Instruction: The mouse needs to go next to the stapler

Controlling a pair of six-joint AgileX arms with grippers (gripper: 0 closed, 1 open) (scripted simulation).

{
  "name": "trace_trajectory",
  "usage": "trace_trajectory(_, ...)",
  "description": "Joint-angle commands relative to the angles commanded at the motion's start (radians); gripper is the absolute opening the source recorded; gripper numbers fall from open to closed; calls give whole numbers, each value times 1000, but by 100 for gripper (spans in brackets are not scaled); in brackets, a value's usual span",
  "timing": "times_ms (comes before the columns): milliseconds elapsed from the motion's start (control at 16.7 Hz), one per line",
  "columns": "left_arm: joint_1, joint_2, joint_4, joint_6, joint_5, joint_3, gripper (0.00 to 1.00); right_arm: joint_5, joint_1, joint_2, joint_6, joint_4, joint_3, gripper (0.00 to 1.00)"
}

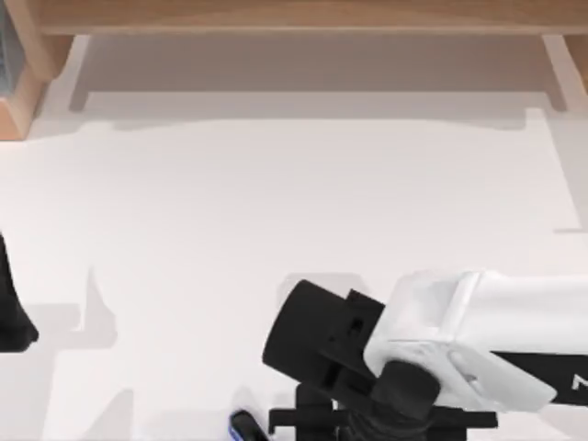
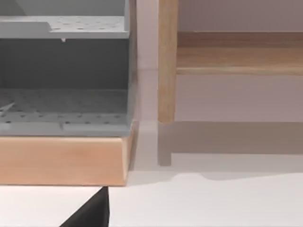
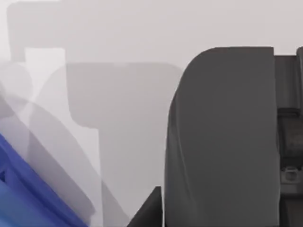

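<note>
stapler (image 3: 23, 189): 1 | wooden shelf (image 1: 294, 18): 1 | grey tray (image 2: 64, 80): 1 | arms: 2

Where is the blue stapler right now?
The blue stapler lies at the top view's bottom edge, left of centre, just left of my right arm's black pincer on the white table. The right wrist view shows it close by.
</note>
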Motion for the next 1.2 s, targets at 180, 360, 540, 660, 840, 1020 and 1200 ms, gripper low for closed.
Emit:
trace_trajectory(180,0,0,0,0,0,0,100,-1,0,14,-1,2,-14,0)
trace_trajectory(360,0,0,0,0,0,0,100,-1,0,14,-1,2,-14,0)
trace_trajectory(540,0,0,0,0,0,0,100,-1,0,14,-1,2,-14,23)
trace_trajectory(660,0,0,0,0,0,0,100,-1,0,14,-1,2,-14,38)
trace_trajectory(840,0,0,0,0,0,0,100,-1,0,14,-1,2,-14,60)
trace_trajectory(1020,0,0,0,0,0,0,100,-1,0,14,-1,2,-14,83)
trace_trajectory(1200,0,0,0,0,0,0,100,-1,0,14,-1,2,-14,100)
